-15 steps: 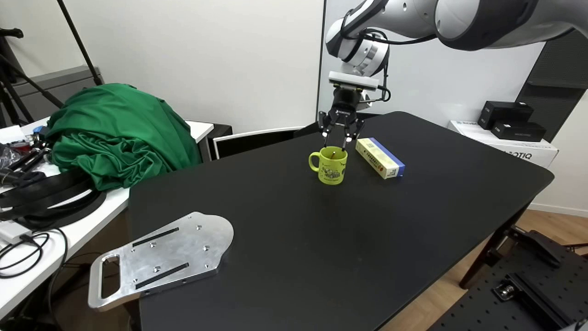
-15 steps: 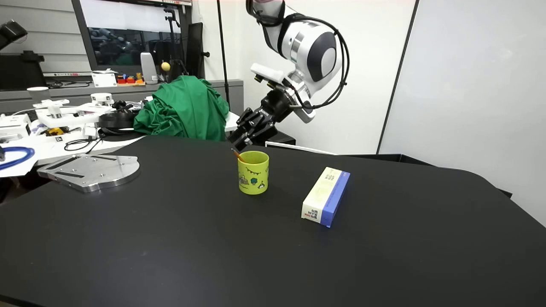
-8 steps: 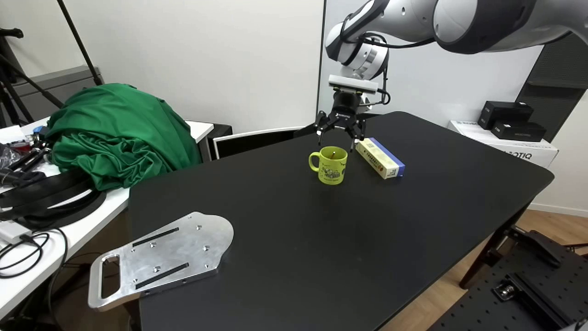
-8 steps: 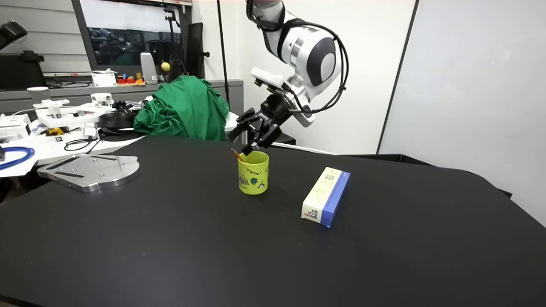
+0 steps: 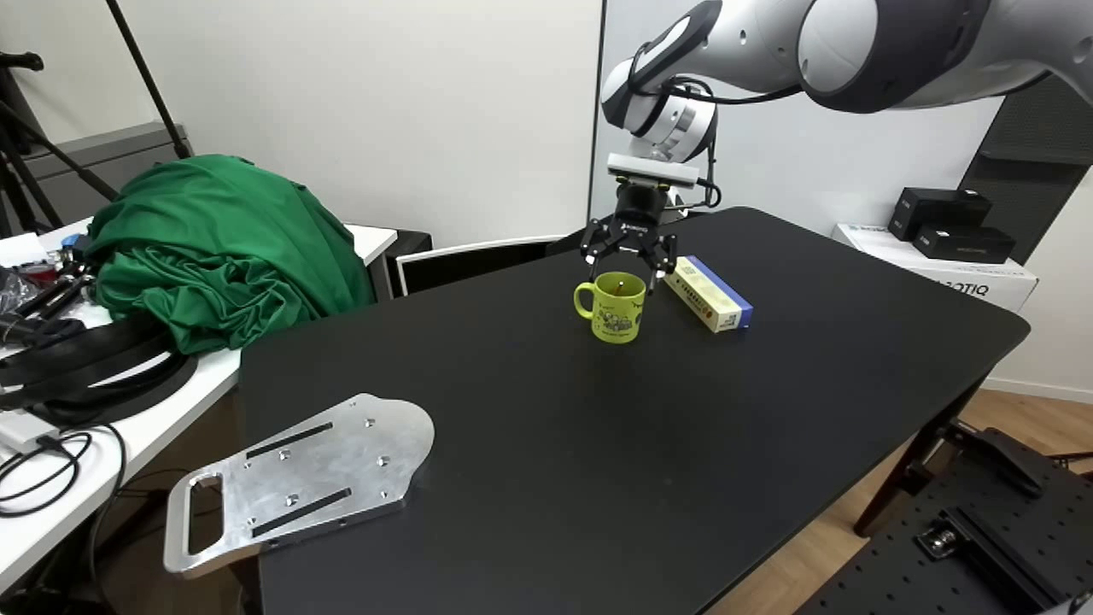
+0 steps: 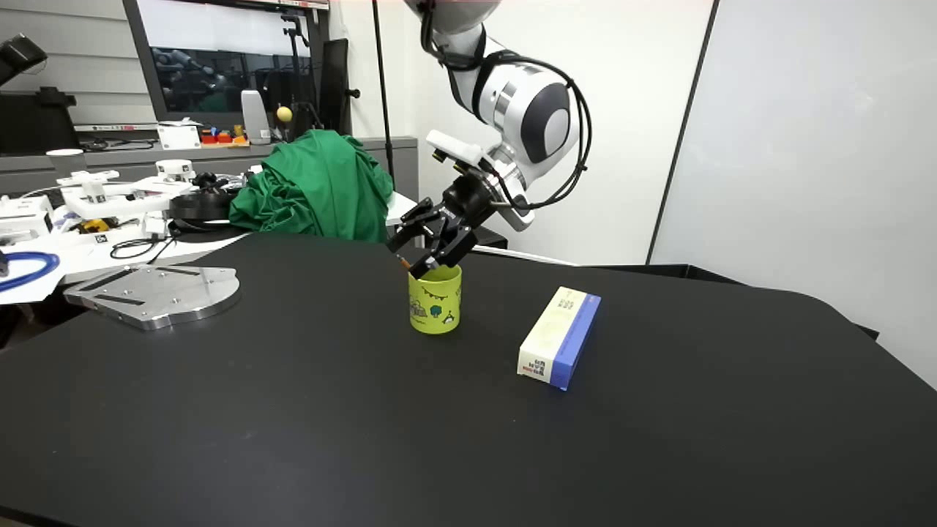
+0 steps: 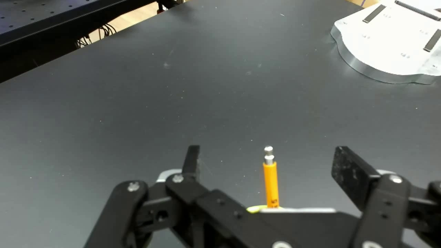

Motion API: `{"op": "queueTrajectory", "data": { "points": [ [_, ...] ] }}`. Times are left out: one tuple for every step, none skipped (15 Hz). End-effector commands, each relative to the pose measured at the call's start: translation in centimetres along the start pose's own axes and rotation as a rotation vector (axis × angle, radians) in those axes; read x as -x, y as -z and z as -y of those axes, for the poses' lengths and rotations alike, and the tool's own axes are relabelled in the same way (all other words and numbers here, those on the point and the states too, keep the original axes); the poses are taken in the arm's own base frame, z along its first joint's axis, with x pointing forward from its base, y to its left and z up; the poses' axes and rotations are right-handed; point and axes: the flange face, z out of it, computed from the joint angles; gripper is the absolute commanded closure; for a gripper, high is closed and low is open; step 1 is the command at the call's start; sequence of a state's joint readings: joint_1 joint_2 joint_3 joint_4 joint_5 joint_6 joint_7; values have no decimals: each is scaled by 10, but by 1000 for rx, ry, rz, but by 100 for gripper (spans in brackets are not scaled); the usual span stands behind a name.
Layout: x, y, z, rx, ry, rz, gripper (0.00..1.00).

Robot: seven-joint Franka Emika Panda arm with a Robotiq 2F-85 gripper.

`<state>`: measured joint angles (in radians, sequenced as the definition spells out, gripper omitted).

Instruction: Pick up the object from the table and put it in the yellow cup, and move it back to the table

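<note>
An orange pen with a silver tip [image 7: 271,184], the object, stands leaning inside the yellow cup [image 5: 616,316], its upper end above the rim. In an exterior view the pen [image 6: 404,262] tilts to one side of the yellow cup [image 6: 435,304]. The cup is upright on the black table [image 5: 512,427]. My gripper [image 7: 267,155] is open, one finger on each side of the pen, with a gap to both pads. In an exterior view one finger overlaps the cup's rim; whether they touch I cannot tell. The pen's lower part is hidden in the cup.
Beside the cup lies a cream and blue box [image 5: 707,295]. A flat silver metal plate [image 6: 157,293] rests near the table's edge. A white desk [image 5: 201,401] with a green cloth [image 5: 230,256] and clutter adjoins the table.
The gripper has opened from about half-way to wide. After that it has come down a little over the cup. Pen and cup have kept their place.
</note>
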<state>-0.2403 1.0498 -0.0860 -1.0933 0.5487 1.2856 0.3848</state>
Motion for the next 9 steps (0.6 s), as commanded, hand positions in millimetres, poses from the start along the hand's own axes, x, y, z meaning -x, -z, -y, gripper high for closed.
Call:
{"op": "queueTrajectory", "data": {
  "points": [
    [-4, 5, 4, -2, -11, -24, 33],
    [-4, 6, 4, -4, -10, -32, 42],
    [-4, 7, 5, -4, -11, -36, 48],
    [-4, 8, 5, -3, -11, -41, 55],
    [-3, 9, 5, -4, -10, -46, 62],
    [-3, 11, 5, -4, -10, -56, 69],
    [-2, 12, 6, -4, -9, -60, 76],
    [-1, 13, 7, -3, -7, -67, 82],
    [1, 14, 7, -4, -4, -71, 89]
  ]
}}
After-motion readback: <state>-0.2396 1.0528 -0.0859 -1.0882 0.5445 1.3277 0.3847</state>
